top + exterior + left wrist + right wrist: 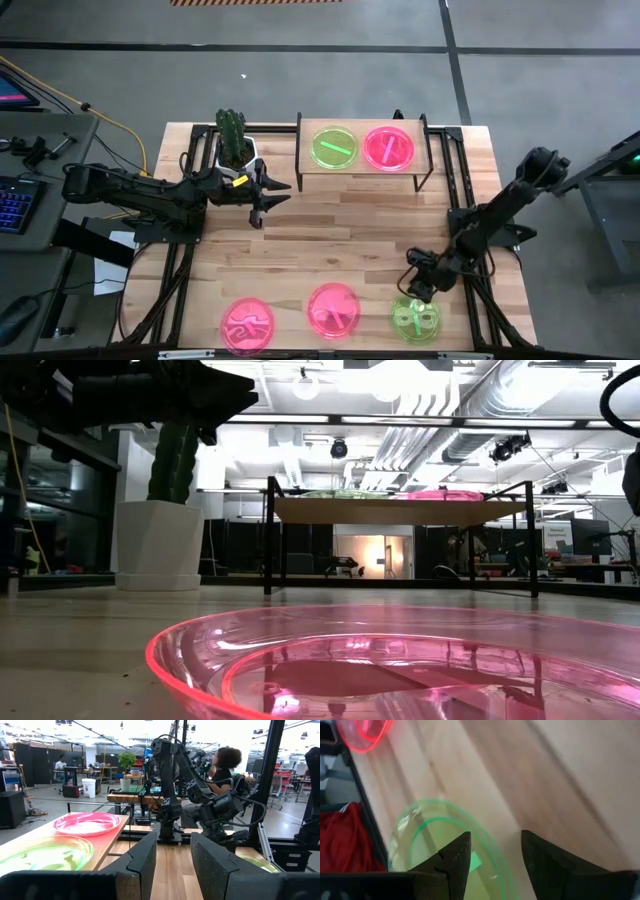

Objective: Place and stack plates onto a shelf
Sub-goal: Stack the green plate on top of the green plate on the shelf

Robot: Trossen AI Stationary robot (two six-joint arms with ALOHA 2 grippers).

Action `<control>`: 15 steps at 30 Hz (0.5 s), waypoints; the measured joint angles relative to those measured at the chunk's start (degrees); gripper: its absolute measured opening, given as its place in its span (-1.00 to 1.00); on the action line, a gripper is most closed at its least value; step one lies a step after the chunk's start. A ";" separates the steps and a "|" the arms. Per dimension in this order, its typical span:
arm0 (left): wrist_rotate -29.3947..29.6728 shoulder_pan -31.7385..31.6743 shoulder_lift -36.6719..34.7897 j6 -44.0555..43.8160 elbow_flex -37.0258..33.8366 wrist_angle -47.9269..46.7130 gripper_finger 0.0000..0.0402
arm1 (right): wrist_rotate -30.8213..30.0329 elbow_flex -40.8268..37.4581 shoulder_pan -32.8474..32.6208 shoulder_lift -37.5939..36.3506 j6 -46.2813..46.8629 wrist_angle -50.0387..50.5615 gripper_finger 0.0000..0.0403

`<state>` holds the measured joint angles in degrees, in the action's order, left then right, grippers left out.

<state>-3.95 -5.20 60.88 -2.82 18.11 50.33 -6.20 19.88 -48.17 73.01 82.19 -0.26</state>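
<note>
Green plate (416,319) flat on table, R gripper (421,288) open above.

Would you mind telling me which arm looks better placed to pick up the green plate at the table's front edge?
Probably the right: its open gripper hovers just over the green plate. The left gripper waits open near the shelf, farther away.
</note>
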 joint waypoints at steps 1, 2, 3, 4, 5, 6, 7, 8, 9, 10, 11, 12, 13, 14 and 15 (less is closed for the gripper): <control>0.00 0.00 0.00 0.01 0.00 0.00 -0.44 | 0.53 0.02 -0.22 0.18 0.11 -0.52 -0.16; 0.00 0.00 0.00 0.01 0.00 0.00 -0.44 | 1.24 0.02 -0.39 0.27 0.16 -0.85 -0.16; 0.00 0.01 0.00 0.01 0.00 0.00 -0.44 | 1.91 0.02 -0.58 0.50 0.22 -1.27 -0.16; 0.00 -0.01 0.00 0.01 0.00 0.00 -0.44 | 2.29 0.02 -0.72 0.70 0.29 -1.54 -0.16; 0.00 0.01 0.00 0.01 0.00 0.00 -0.44 | 2.49 0.05 -0.81 0.91 0.29 -1.71 -0.16; 0.00 0.01 0.00 0.01 0.00 0.00 -0.44 | 2.68 0.10 -0.93 1.16 0.29 -1.78 -0.16; 0.00 0.01 0.00 0.01 0.00 0.00 -0.44 | 2.67 0.13 -1.03 1.46 0.27 -1.89 -0.16; 0.00 0.01 0.00 0.01 0.00 0.00 -0.44 | 2.67 0.18 -1.04 1.80 0.17 -1.92 -0.16; 0.02 0.01 0.00 0.01 0.00 0.00 -0.44 | 2.67 0.20 -1.04 2.13 0.00 -1.95 -0.16; 0.00 0.01 0.00 0.01 0.00 0.00 -0.44 | 2.69 0.20 -1.05 2.47 -0.10 -1.96 -0.16; 0.01 0.01 0.00 0.01 0.00 0.00 -0.44 | 2.67 0.22 -1.07 2.78 -0.13 -1.94 -0.16; 0.02 0.01 0.00 0.03 0.00 0.00 -0.44 | 2.67 0.22 -1.07 3.04 -0.15 -1.87 -0.18; 0.02 0.00 0.00 0.03 0.00 0.00 -0.44 | 2.67 0.22 -1.07 3.28 -0.29 -1.85 -0.21; 0.02 0.00 0.00 0.03 0.00 0.00 -0.44 | 2.69 0.22 -1.07 3.41 -0.95 -1.77 -0.25; 0.02 0.00 0.00 0.03 0.00 0.00 -0.44 | 2.69 0.22 -1.07 3.48 -1.46 -1.70 -0.31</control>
<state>-3.92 -5.21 60.88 -2.79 18.11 50.33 -3.51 20.10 -49.23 76.49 80.73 -1.96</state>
